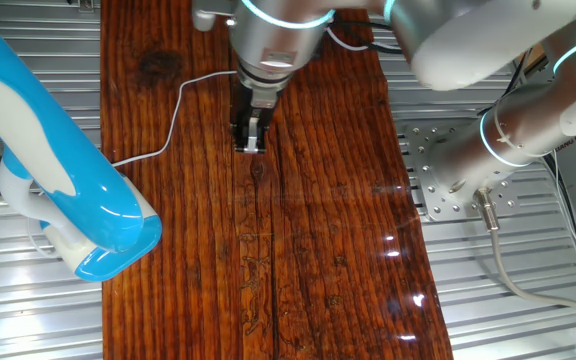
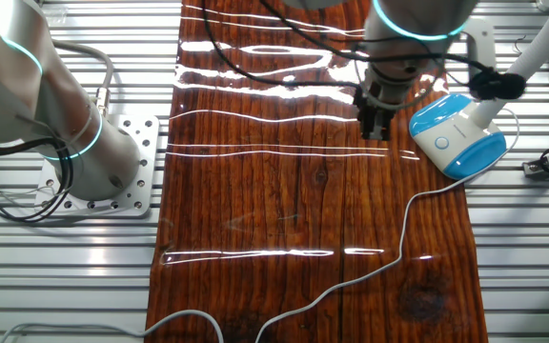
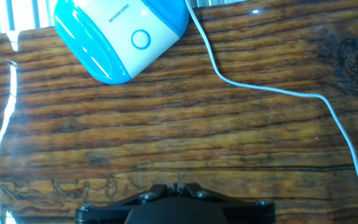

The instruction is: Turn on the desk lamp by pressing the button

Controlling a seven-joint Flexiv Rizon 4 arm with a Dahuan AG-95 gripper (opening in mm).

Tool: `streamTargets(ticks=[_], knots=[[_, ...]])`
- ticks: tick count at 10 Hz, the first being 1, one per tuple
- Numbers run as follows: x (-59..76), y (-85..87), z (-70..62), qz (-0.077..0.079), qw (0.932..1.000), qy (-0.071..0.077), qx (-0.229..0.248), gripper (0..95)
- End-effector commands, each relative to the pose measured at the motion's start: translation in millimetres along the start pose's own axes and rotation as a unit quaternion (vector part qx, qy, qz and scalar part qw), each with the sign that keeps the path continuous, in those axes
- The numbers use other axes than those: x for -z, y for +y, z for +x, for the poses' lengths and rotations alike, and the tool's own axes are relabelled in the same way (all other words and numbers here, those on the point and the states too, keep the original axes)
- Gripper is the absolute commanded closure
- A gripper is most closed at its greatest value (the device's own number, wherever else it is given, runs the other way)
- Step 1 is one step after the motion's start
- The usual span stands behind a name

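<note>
Dark glossy wood of the table (image 3: 185, 124) fills my hand view. The desk lamp (image 3: 122, 34) sits at about eleven o'clock from my gripper (image 3: 178, 185), its round button (image 3: 140, 39) facing up, well apart from me. Its white cord (image 3: 272, 87) trails off toward three o'clock. My fingertips meet with no gap, holding nothing.

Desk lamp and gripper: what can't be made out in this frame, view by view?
- Desk lamp: one fixed view shows the arm and head, cut by the left edge; its base is partly hidden behind them.
- Button: visible in the hand view, but lit or unlit cannot be told.
- Gripper: fingertips too small and dark in one fixed view; the hand view shows only the dark housing at the bottom edge.
- Cord: runs off the frame.
</note>
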State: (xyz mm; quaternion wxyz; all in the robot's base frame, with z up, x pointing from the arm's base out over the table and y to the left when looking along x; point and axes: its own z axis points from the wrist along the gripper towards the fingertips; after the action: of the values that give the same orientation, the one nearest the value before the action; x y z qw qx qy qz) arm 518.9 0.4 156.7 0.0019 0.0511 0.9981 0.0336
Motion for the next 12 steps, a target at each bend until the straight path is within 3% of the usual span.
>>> streamTargets(ticks=[1,12], knots=[[-1.2,-0.9,2.1,0.001,1.0,-0.005,0.001,95.0],[-22.8,1.8,-18.8,-0.002,0.9999,-0.01,0.007,95.0]])
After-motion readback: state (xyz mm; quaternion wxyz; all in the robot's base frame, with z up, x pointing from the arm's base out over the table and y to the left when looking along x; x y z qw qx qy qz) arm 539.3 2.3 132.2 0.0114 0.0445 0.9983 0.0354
